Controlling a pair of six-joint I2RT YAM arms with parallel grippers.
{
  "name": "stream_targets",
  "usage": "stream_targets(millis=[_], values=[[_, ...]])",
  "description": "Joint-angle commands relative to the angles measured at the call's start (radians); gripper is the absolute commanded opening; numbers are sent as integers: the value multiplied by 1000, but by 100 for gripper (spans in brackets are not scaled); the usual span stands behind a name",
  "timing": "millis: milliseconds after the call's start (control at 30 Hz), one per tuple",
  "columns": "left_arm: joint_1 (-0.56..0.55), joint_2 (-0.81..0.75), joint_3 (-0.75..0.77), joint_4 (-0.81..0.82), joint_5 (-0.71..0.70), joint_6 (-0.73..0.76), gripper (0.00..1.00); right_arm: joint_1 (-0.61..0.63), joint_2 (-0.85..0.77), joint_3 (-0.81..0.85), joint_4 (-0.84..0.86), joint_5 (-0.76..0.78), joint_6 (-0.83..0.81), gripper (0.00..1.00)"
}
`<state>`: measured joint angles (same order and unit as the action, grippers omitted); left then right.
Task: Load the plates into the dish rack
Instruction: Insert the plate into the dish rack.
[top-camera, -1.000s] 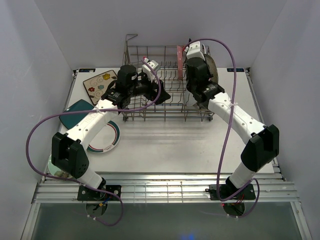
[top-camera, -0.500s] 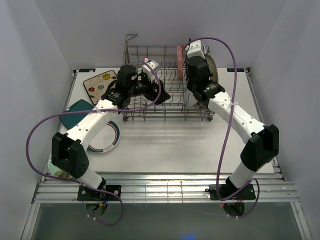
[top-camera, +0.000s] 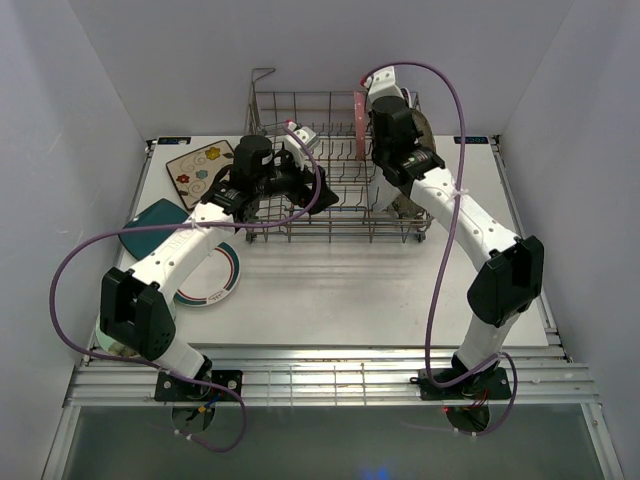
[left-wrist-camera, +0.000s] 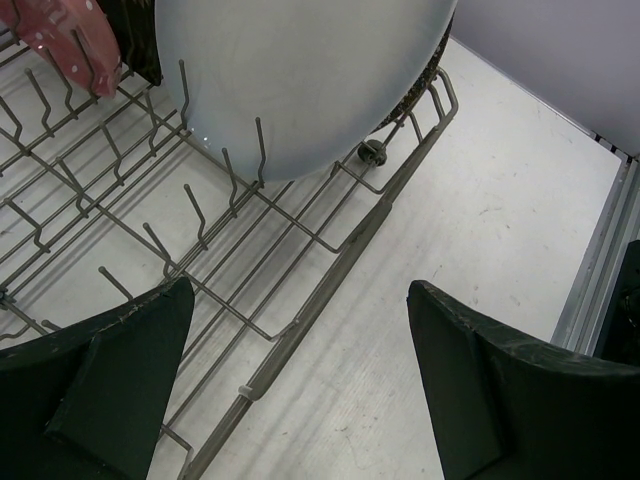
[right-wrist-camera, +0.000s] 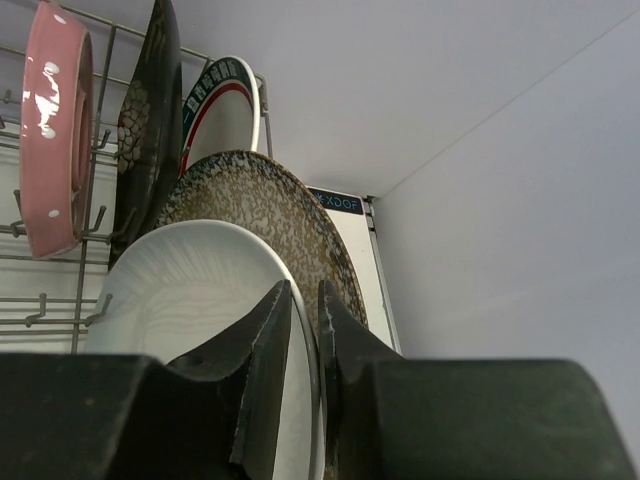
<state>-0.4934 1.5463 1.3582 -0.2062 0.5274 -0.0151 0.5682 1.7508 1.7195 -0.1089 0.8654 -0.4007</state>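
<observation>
The dish rack (top-camera: 262, 110) stands at the back of the table. Upright in its right end are a pink dotted plate (right-wrist-camera: 55, 130), a black floral plate (right-wrist-camera: 150, 130), a teal-rimmed round plate (right-wrist-camera: 225, 105) and a speckled plate (right-wrist-camera: 275, 210). My right gripper (right-wrist-camera: 305, 310) is shut on the top rim of the large white oval plate (right-wrist-camera: 180, 300), which stands in front of the speckled one. My left gripper (left-wrist-camera: 300, 345) is open and empty, hovering over the rack's front rail (left-wrist-camera: 330, 262); the white plate (left-wrist-camera: 300, 80) is ahead of it.
On the table left of the rack lie a cream floral square plate (top-camera: 200, 165), a teal square plate (top-camera: 150, 225), a teal-rimmed round plate (top-camera: 218, 280) and a pale green plate (top-camera: 108, 345). White walls close in the table on three sides.
My right wrist has lifted and moved slightly toward the back wall, its elbow drawing in, still gripping the white plate. The left arm has barely moved.
</observation>
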Motion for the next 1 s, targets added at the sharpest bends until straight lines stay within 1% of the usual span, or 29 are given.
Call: stream_targets(millis=[0, 333, 667, 967], values=[[3, -58, -11, 8, -6, 10, 98, -11, 24, 95, 32, -42, -7, 21], [4, -55, -13, 5, -4, 10, 98, -25, 67, 120, 32, -62, 0, 21], [4, -48, -14, 4, -9, 10, 98, -60, 133, 186, 29, -98, 0, 22], [4, -32, -10, 2, -9, 10, 98, -76, 157, 215, 25, -117, 14, 22]])
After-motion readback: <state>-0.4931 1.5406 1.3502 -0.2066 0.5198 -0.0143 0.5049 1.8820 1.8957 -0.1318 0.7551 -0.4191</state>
